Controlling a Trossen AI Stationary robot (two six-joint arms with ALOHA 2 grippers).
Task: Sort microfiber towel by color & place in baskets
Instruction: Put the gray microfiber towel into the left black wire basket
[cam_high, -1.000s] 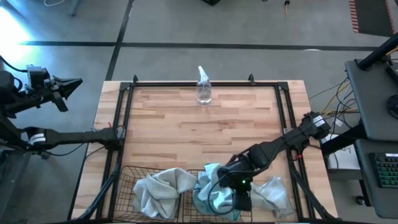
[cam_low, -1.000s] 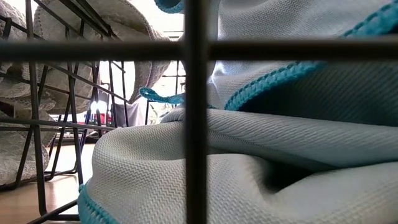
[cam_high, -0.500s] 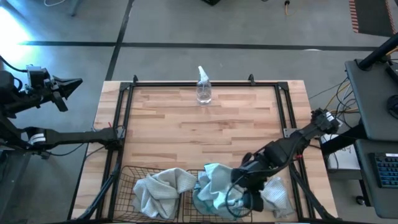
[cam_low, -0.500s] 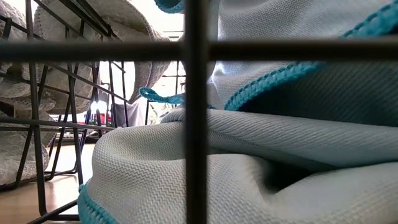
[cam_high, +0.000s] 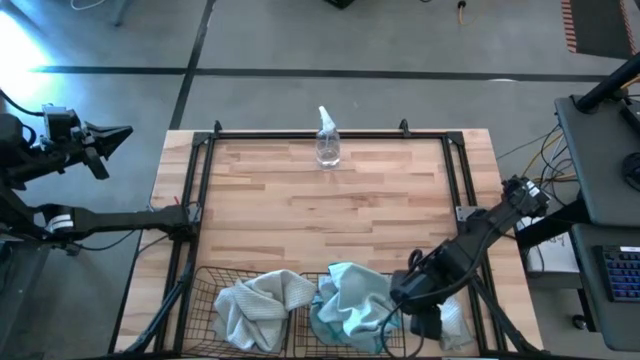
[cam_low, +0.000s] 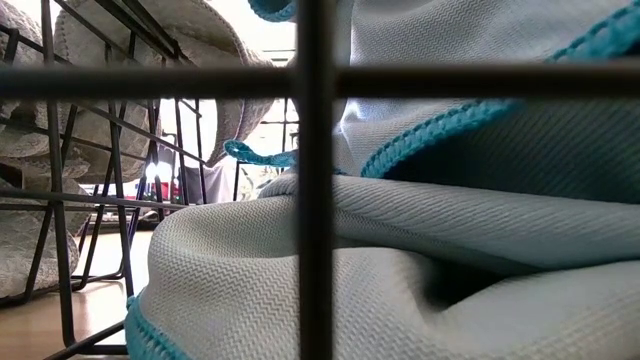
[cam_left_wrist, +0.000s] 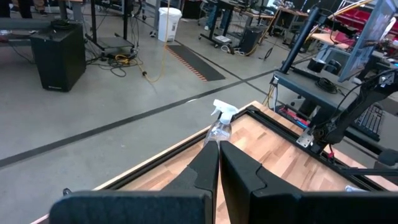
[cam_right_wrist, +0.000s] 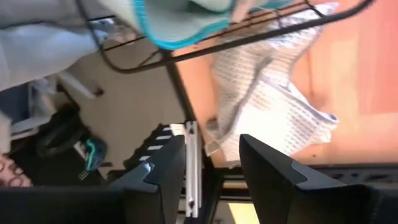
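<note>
Towels: pale one (cam_high: 255, 303) heaped in left basket (cam_high: 200, 300) at near edge of table (cam_high: 380, 200); blue-edged one (cam_high: 345, 300) piled in right basket (cam_high: 322, 338); third, pale waffle-weave towel (cam_high: 455, 322) lies on wood just right of that basket, partly under right arm. Right gripper (cam_high: 425, 322) hangs over that loose towel, just beside basket's right wall; in rt wrist view fingers (cam_right_wrist: 273, 180) stand apart w/ nothing between them, towel (cam_right_wrist: 273, 118) below, basket wire (cam_right_wrist: 205, 50) and blue hem above. Left gripper (cam_high: 110, 138) parked off table's left-far corner, fingers (cam_left_wrist: 205, 171) nearly together, empty. Spray bottle (cam_high: 327, 140) upright at far edge, well apart from baskets. Low view blocked almost wholly by mesh bars (cam_low: 312, 180) and blue-trimmed cloth (cam_low: 450, 250); no gripper seen there. Loose towel's left part hidden in high view by right arm.
</note>
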